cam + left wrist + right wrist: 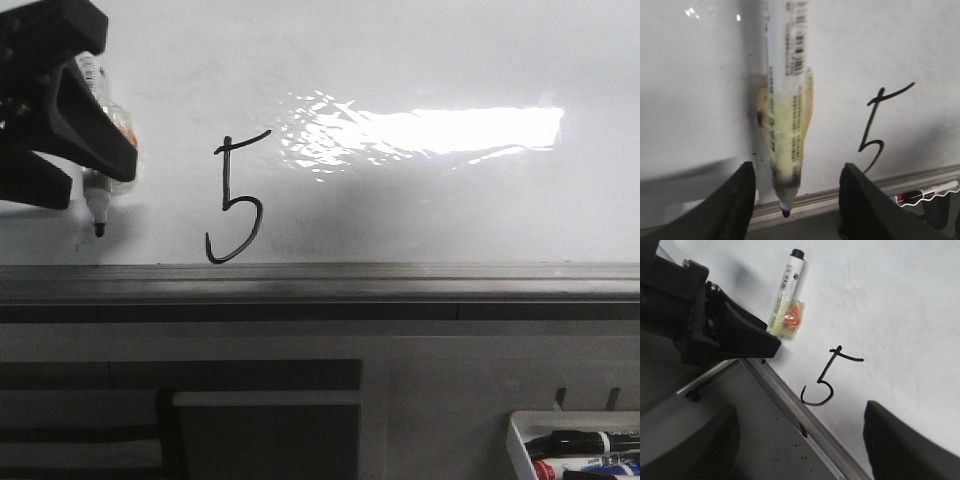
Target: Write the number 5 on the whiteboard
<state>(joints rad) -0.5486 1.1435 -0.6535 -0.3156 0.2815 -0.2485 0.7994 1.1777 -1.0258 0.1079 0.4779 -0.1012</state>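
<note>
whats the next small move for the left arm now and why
Probably back the left gripper further off the whiteboard and leave the marker there. The number 5 looks complete, top stroke and hooked tail both drawn, and the marker tip sits to its left, apparently off the strokes, so nothing seems left to write.

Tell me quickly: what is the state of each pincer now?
Left pincer: open around the marker, not gripping it.
Right pincer: open, holding nothing.
</note>
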